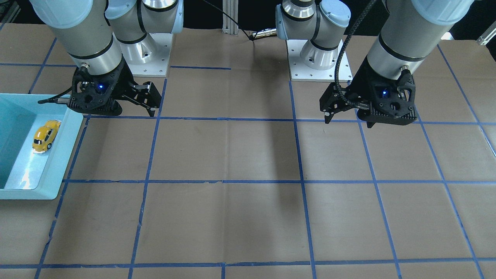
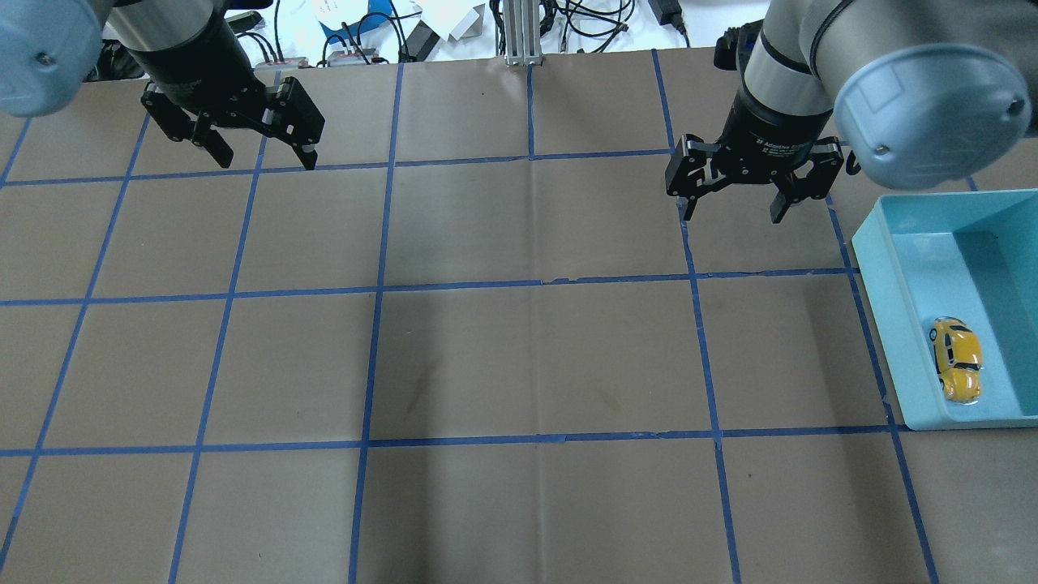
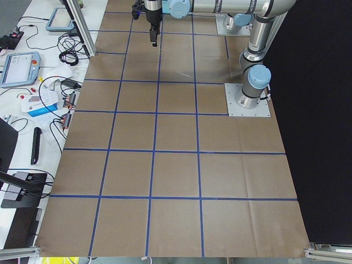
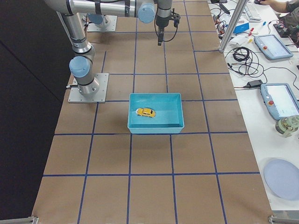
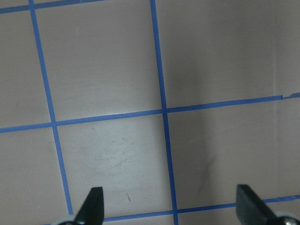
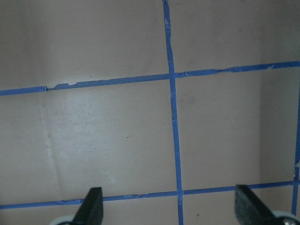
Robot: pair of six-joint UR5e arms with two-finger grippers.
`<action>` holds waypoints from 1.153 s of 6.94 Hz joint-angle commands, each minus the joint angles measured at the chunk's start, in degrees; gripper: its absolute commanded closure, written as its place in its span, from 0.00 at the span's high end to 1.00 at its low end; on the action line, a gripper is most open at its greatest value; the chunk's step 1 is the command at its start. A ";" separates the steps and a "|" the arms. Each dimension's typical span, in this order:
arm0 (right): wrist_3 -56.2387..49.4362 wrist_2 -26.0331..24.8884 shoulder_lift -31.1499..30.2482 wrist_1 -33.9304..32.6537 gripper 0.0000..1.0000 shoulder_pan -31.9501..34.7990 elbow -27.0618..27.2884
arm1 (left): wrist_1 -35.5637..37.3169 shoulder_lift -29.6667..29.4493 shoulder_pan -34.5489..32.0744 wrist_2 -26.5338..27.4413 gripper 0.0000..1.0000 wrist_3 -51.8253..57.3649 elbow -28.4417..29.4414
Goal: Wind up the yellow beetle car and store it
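Observation:
The yellow beetle car [image 2: 957, 369] lies inside a light blue bin [image 2: 932, 203] at the table's right side, close to the bin's left wall. It also shows in the front-facing view [image 1: 45, 135] and in the exterior right view [image 4: 146, 112]. My right gripper [image 2: 732, 213] is open and empty, hanging over the bare table left of the bin and apart from it. My left gripper [image 2: 266, 161] is open and empty over the table's far left. The wrist views show only taped table between open fingertips, left [image 5: 95, 202] and right [image 6: 93, 201].
The table is brown paper with a blue tape grid. The bin shows in the front-facing view [image 1: 23, 193] at the left edge and in the exterior right view [image 4: 156, 129]. Cables and devices lie beyond the table's edge [image 2: 365, 32]. An operator bench with tablets [image 4: 271, 46] runs alongside.

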 commanded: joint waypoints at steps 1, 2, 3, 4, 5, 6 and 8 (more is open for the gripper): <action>-0.15 0.06 -0.21 1.21 1.00 0.01 0.08 | -0.23 0.22 0.00 -0.09 1.00 0.09 0.14; -0.15 0.23 -0.21 0.86 1.00 0.10 0.00 | -0.15 0.66 0.53 -0.27 1.00 0.17 0.14; -0.32 0.23 -0.21 0.77 1.00 0.10 -0.18 | -0.15 0.66 0.44 -0.18 1.00 0.17 0.05; -0.32 0.84 -0.21 0.68 1.00 0.10 0.17 | -0.23 0.66 0.36 -0.18 1.00 0.17 0.05; -0.50 0.94 -0.12 0.68 1.00 0.10 0.34 | -0.23 0.66 0.35 -0.18 1.00 0.17 0.05; -0.67 0.76 -0.12 0.68 1.00 0.01 0.00 | -0.15 0.66 0.35 -0.18 1.00 0.17 0.05; -0.85 0.67 -0.21 0.76 1.00 -0.43 0.17 | -0.15 0.66 0.35 -0.27 1.00 0.17 0.14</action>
